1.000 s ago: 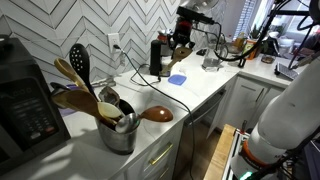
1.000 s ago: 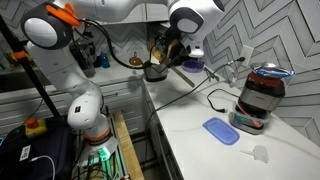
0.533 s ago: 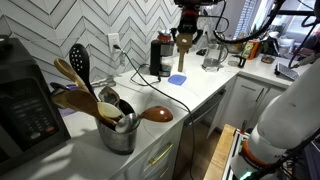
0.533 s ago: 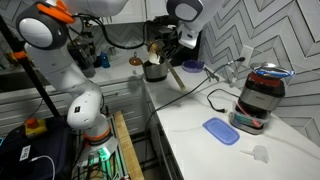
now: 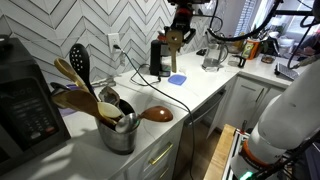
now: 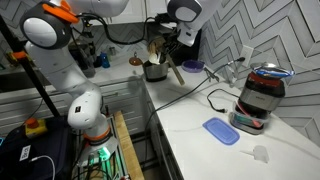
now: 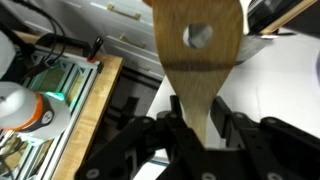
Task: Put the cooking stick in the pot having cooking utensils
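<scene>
My gripper [image 5: 178,32] is shut on the cooking stick [image 5: 175,41], a light tan wooden utensil with a flat head that has a hole in it. I hold it in the air above the counter, near the dark coffee grinder [image 5: 157,57]. In the wrist view the stick [image 7: 200,55] runs out from between the fingers [image 7: 200,130]. The shiny steel pot [image 5: 118,136] stands far along the counter, holding wooden spoons and a black slotted spoon [image 5: 79,60]. In an exterior view the gripper [image 6: 180,42] and stick [image 6: 173,70] are close beside the pot [image 6: 155,72].
A reddish-brown wooden spoon [image 5: 157,114] sticks out of the pot. A blue pad [image 5: 177,78] [image 6: 221,131] lies on the white counter, with a black cable beside it. A black appliance [image 5: 25,105] stands at one end of the counter.
The gripper has lifted a little with the cooking stick, still beside the grinder. The stick has turned in the view. The pot has not moved.
</scene>
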Robot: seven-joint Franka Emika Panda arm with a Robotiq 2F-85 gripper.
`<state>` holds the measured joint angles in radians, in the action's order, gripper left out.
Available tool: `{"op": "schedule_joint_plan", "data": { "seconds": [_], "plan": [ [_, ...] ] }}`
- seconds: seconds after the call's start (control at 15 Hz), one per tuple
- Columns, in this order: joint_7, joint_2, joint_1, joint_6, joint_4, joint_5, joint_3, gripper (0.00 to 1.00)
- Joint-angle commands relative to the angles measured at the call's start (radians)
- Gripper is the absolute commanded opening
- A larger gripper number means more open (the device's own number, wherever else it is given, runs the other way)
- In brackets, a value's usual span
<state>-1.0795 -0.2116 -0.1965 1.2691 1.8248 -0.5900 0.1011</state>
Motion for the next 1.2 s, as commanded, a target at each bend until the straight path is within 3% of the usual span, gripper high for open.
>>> {"op": "schedule_joint_plan", "data": {
  "seconds": [0.0,0.07,0.13,0.73,0.8,1.13],
  "plan": [
    [0.027,0.007,0.005,0.050,0.004,-0.180,0.035,0.10],
    [0.050,0.005,0.000,0.059,0.015,-0.225,0.045,0.10],
    [0.012,0.013,0.007,0.042,-0.005,-0.149,0.021,0.35],
    [0.038,0.014,0.000,0.043,-0.005,-0.204,0.041,0.35],
    [0.038,0.014,0.000,0.043,-0.005,-0.204,0.041,0.10],
    [0.089,-0.004,0.048,0.023,0.029,-0.377,0.013,0.10]
  ]
}}
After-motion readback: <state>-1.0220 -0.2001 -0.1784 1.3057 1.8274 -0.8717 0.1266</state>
